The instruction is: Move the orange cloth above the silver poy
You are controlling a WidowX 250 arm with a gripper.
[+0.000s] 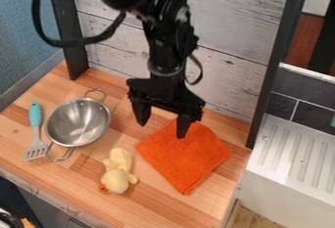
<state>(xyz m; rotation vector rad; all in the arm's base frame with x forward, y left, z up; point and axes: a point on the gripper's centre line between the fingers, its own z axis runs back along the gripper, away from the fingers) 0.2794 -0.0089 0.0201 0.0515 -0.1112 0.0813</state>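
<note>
We are observing the end effector [162,128], its fingers standing spread, near the orange cloth [186,158] | the cloth is lying flat on the table [150,207], apart from the silver pot [78,122] (a yellow plush toy [116,179] is resting nearby)

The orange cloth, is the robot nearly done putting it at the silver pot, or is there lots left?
Lots left. Nothing looks done: the orange cloth lies on the wooden counter, apart from the silver pot. Nothing seems to be in hand: the pincer is open by the cloth's top edge. Grabbing the cloth, lifting it and bringing it to the pot are probably all left.
</note>
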